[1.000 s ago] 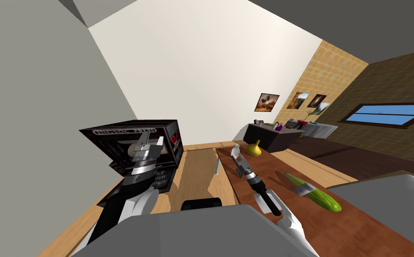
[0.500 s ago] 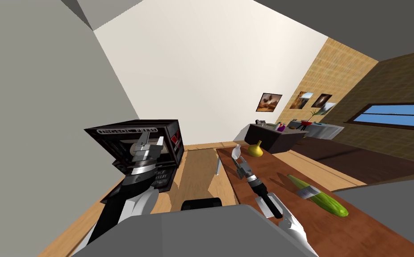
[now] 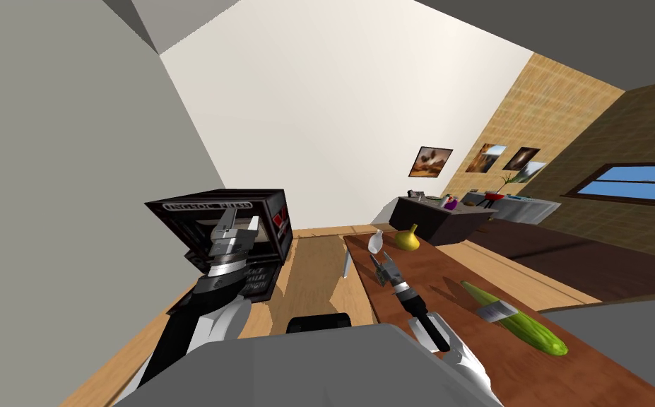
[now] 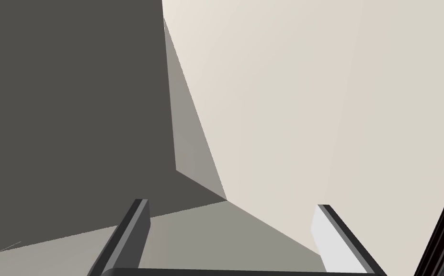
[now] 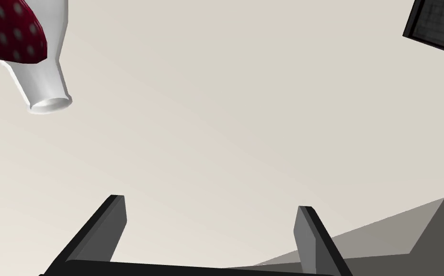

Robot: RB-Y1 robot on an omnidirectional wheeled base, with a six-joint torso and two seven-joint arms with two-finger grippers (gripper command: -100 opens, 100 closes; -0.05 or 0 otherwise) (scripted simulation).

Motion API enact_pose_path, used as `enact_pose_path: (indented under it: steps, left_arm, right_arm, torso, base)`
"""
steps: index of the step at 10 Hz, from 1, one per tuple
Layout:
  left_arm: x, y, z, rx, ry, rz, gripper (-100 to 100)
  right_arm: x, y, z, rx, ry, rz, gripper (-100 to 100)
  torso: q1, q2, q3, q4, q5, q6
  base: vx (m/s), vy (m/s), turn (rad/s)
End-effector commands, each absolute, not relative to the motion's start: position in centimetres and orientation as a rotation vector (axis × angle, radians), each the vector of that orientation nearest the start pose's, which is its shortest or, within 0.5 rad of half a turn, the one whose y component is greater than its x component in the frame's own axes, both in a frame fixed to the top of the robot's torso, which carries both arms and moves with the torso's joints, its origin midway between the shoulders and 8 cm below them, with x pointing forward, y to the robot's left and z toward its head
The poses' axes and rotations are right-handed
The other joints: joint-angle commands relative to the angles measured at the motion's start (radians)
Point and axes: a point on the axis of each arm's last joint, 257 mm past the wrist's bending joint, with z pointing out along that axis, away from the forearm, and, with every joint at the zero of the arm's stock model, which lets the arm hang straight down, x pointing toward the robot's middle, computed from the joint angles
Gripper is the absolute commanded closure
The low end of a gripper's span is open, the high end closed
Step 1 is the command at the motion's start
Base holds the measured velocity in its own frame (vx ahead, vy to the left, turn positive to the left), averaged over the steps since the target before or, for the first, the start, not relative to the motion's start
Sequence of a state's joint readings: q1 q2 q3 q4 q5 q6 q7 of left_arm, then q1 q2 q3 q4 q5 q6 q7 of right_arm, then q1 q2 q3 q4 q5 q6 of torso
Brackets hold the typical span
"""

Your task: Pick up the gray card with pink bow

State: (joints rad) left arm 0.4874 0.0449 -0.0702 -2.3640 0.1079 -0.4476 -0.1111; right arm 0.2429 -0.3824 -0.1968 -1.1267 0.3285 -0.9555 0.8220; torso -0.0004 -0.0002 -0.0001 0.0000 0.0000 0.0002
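Right gripper (image 3: pixel 382 267) poised short of bow-trimmed card (image 5: pixel 43 81) on a brown table (image 3: pixel 453 279).
Both pairs of fingers stand wide apart, holding nothing (the left gripper (image 3: pixel 234 229) is raised before a black lettered box (image 3: pixel 266 212)). The pale card, its bow (image 5: pixel 10 33) dark red and dotted, sits near a yellow gourd (image 3: pixel 408 239), just beyond the right fingertips.

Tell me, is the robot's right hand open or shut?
Open. In the right wrist view the right gripper has its two fingers standing wide apart, with nothing held between them.
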Motion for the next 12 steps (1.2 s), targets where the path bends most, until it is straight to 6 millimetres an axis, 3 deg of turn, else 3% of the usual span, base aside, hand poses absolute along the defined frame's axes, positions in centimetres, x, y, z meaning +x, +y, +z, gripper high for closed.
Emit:
enact_pose_path:
  steps: [1,6,9,12]
  left_arm:
    - [33.8,26.0,5.4,-0.629,0.589,-1.358,0]
    - [33.8,26.0,5.4,-0.629,0.589,-1.358,0]
    - [33.8,26.0,5.4,-0.629,0.589,-1.358,0]
    - [33.8,26.0,5.4,-0.629,0.589,-1.358,0]
  right_arm:
    - [38.3,-39.9,-30.2,-0.073,1.433,0.174,-100]
    - [37.6,-41.4,-32.4,-0.065,1.471,0.114,-100]
    - [36.1,-42.7,-35.6,-0.03,1.54,0.081,-100]
    - [35.3,-43.3,-37.1,-0.016,1.571,0.056,-100]
  torso:
    - [0.0,0.0,0.0,0.0,0.0,0.0]
    - [0.0,0.0,0.0,0.0,0.0,0.0]
    - [0.0,0.0,0.0,0.0,0.0,0.0]
    - [-0.005,-0.001,-0.002,-0.004,-0.005,0.002]
  base:
    - [0.0,-0.008,0.028]
    - [-0.001,-0.003,0.026]
    - [-0.002,-0.005,0.045]
    - [-0.003,-0.002,0.028]
